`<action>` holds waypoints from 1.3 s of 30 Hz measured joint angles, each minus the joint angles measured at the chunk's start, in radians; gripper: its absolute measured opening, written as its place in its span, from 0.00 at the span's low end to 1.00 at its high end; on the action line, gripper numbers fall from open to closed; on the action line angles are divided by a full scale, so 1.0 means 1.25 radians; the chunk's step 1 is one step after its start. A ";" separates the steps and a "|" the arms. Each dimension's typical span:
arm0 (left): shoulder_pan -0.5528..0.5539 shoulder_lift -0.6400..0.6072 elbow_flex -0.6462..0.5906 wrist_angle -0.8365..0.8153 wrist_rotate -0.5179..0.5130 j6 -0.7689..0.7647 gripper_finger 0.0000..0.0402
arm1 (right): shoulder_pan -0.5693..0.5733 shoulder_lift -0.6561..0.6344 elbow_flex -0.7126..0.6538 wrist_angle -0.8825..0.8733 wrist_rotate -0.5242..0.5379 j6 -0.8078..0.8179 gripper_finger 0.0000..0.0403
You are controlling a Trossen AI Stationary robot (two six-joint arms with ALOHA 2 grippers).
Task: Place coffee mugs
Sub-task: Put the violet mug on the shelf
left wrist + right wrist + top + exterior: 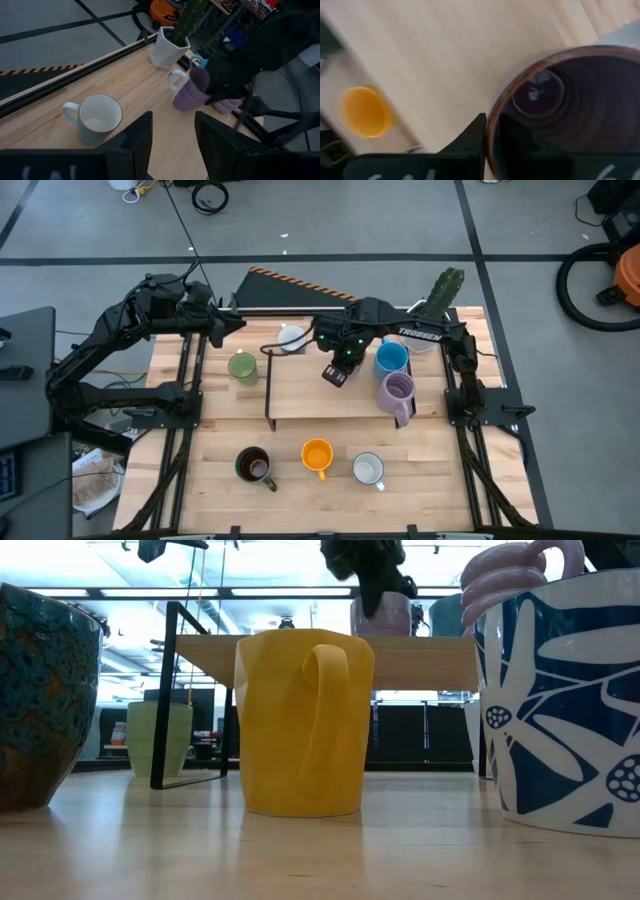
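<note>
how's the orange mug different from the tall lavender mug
The orange mug stands on the table's front part, between two other mugs; the tall lavender mug stands on the raised wooden shelf, beside a blue mug. The orange mug has faceted sides; the lavender mug is ribbed. The orange mug's handle points to the table's front, as does the lavender one's. Both stand upright and free of any gripper.

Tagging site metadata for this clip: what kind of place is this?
Likely a robotics lab or workshop, not a home. The wooden table stands on a grey concrete floor with taped lines, cables lie loose on it, and an orange shop vacuum sits nearby.
</note>
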 joint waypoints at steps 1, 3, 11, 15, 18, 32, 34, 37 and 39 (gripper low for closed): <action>0.000 0.000 0.000 0.000 0.000 0.000 0.38 | 0.000 0.003 -0.002 -0.002 0.003 0.000 0.16; 0.000 0.000 0.000 0.000 0.000 0.000 0.38 | 0.000 0.003 -0.001 0.006 0.005 0.000 0.18; 0.000 0.000 0.000 0.000 0.000 0.000 0.38 | 0.000 -0.003 0.000 0.006 -0.029 -0.001 0.33; 0.000 0.000 0.000 0.000 0.000 0.001 0.38 | 0.000 -0.012 0.000 0.007 -0.037 -0.002 0.40; 0.000 0.000 0.000 0.000 0.000 0.001 0.38 | -0.001 -0.031 0.001 0.007 -0.037 -0.012 0.45; 0.000 0.000 0.000 0.000 0.000 0.002 0.38 | -0.066 -0.150 0.001 0.089 0.059 -0.163 0.54; 0.000 0.000 0.000 0.000 0.000 0.002 0.38 | -0.085 -0.148 0.001 0.123 0.057 -0.190 0.52; 0.000 0.000 0.000 0.000 0.000 0.002 0.38 | -0.108 -0.134 0.001 0.139 0.044 -0.233 0.50; 0.000 0.000 0.000 0.001 0.000 0.001 0.38 | -0.117 -0.118 -0.001 0.138 0.043 -0.274 0.48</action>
